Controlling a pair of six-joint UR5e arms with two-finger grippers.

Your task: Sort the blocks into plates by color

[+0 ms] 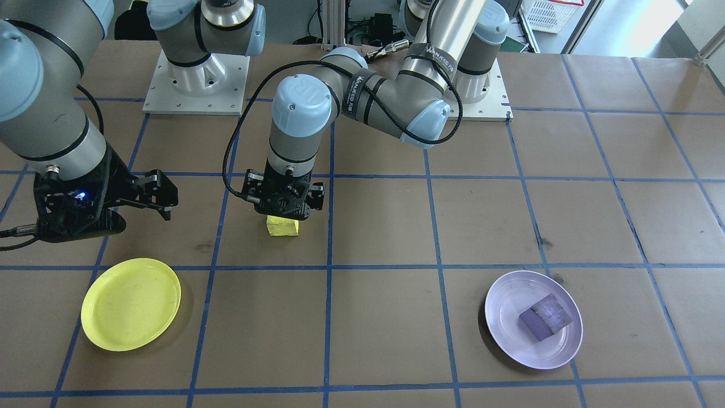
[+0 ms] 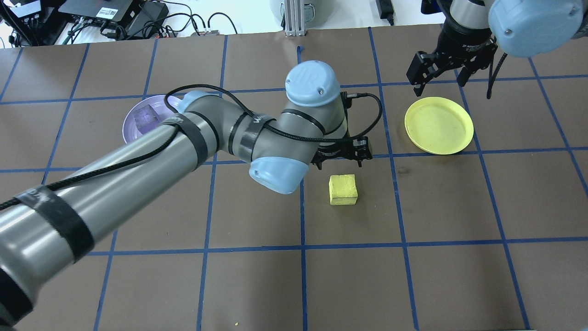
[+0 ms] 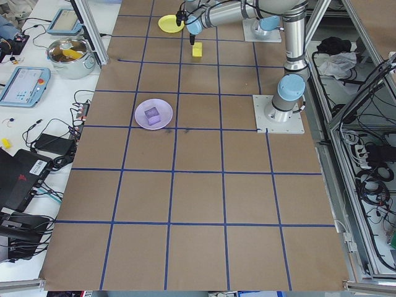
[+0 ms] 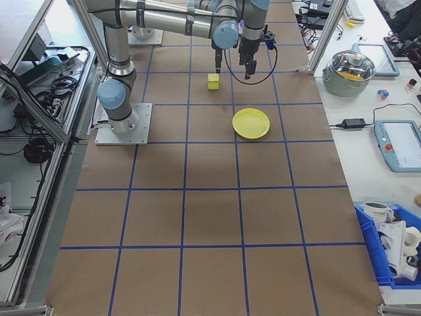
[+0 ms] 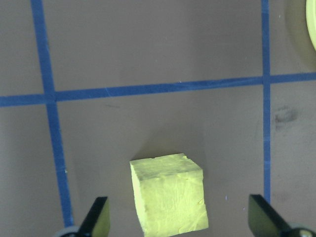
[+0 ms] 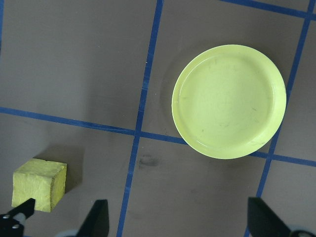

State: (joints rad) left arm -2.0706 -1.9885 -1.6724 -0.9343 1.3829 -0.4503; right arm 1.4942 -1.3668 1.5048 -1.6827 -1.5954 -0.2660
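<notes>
A: Item nearest the front-facing camera?

B: The lavender plate (image 1: 533, 319), flat on the surface (image 1: 385, 340). The purple block (image 1: 546, 317) lies inside it, touching the plate floor.

A: Reference landmark?

B: The yellow block (image 1: 282, 226). It rests on the surface in a grid square bounded by blue tape lines (image 5: 148, 90), upright, in neither plate.

A: Left tool position and state?

B: The left tool (image 1: 283, 199) hangs directly above the yellow block, pointing straight down. In the left wrist view its fingertips (image 5: 97, 217) stand wide apart, one on each side of the block, with clear gaps between block and fingertips. No contact; nothing is gripped.

A: Right tool?

B: The right tool (image 2: 440, 69) hangs well apart from the yellow block, beyond the yellow plate (image 2: 438, 125). Its fingers are spread wide and hold nothing.

A: Yellow plate relative to the landmark?

B: Near the yellow block, one grid square away, on the robot's right side. The plate carries nothing.

A: Lavender plate relative to the landmark?

B: Well apart from the yellow block, on the robot's left side, partly hidden behind the left arm (image 2: 138, 174) in the overhead view.
</notes>
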